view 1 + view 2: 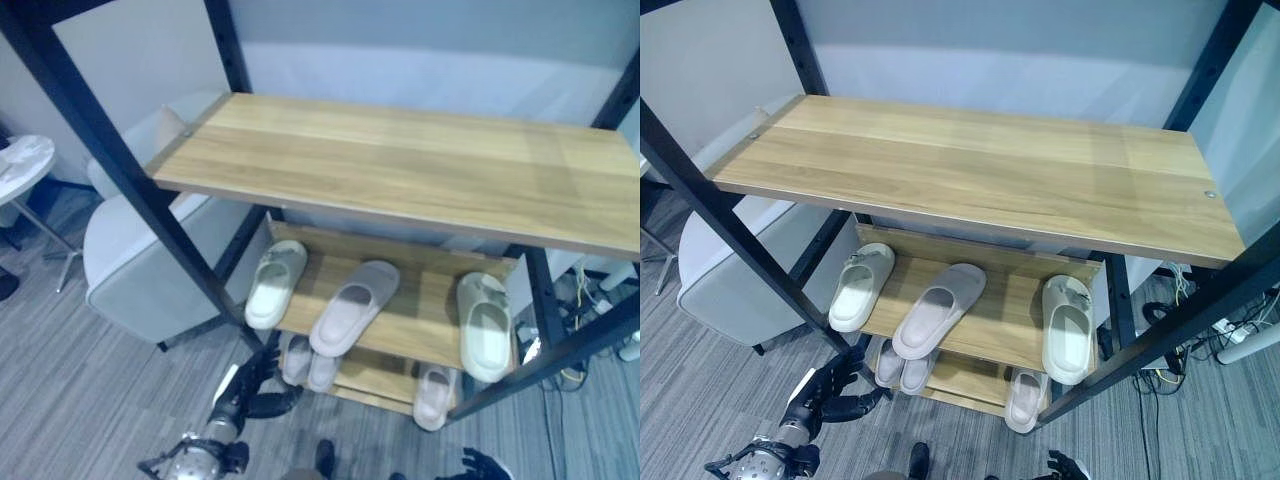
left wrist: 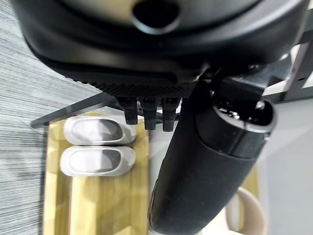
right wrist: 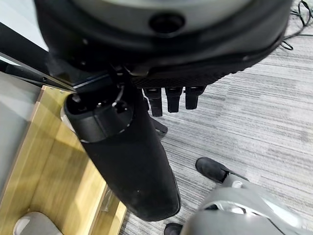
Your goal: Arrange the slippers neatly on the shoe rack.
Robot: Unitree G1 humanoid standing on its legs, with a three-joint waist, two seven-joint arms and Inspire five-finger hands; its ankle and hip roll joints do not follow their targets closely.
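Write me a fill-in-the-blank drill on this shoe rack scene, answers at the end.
1. The top shelf holds ____ slippers.
2. The middle shelf holds ____ slippers.
3. The grey slipper on it lies ____ to its neighbours.
4. The left hand is near the ____ shelf.

Answers: no; three; askew; bottom

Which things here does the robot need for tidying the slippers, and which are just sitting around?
For the job:
wooden shoe rack with black metal frame
two pale cream slippers on the middle shelf
grey-beige slipper, lying askew between them
pair of pale grey slippers on the bottom shelf
single pale slipper on the bottom shelf
left robot hand

Just sitting around:
light grey armchair
small round white table
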